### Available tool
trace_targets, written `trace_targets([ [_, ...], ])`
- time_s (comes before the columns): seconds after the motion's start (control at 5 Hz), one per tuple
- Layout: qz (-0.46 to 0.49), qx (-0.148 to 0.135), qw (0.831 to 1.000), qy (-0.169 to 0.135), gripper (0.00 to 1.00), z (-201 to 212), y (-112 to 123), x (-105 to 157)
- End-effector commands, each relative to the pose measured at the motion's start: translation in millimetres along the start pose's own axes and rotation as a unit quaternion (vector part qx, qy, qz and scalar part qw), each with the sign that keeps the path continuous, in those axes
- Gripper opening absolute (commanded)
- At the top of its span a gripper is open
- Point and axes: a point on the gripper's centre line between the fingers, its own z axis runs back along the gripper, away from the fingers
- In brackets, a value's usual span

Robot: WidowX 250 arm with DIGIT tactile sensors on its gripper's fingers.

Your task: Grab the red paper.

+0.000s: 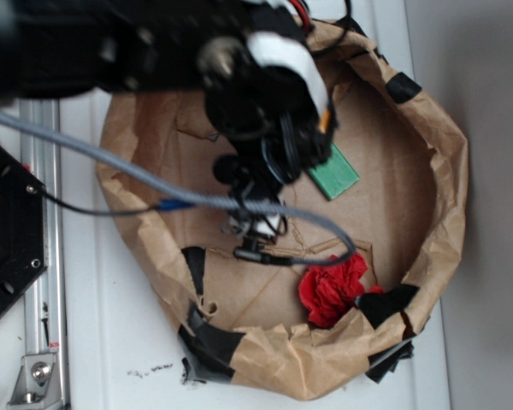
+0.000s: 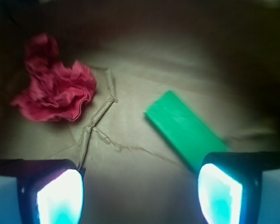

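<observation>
1. The red paper [image 2: 56, 91] is a crumpled wad with many folds. Judge it very light, soft and springy. It should compress under the pads rather than resist, and is not fragile.
2. Take it across the thickest part of the wad, not by a loose outer frill. A thin edge could tear or slip out.
3. It lies on the floor of the brown paper [image 1: 265, 359] nest, close against the taped wall in the exterior view.
4. The gripper [image 2: 140, 186] stands apart, both fingers [image 2: 60, 196] lit at the bottom of the wrist view, nothing between them.
5. In the wrist view the wad sits up and left of the jaws, well outside the gap. The green block [image 2: 184, 128] lies nearer the other finger; keep off it.
6. You will need to shift toward the wad before descending.
</observation>
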Motion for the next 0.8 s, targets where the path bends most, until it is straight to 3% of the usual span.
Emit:
trace_targets([
  [0.0,-0.137,-0.064,0.987,-0.053,1.00,-7,-69,35],
  [0.2,-0.144,-0.073,0.980,-0.113,1.00,10,-78,47],
  [0.4,-0.157,-0.053,0.977,-0.133,1.00,0,-86,55],
  [0.6,-0.148,-0.052,0.980,-0.124,1.00,-28,-86,62],
])
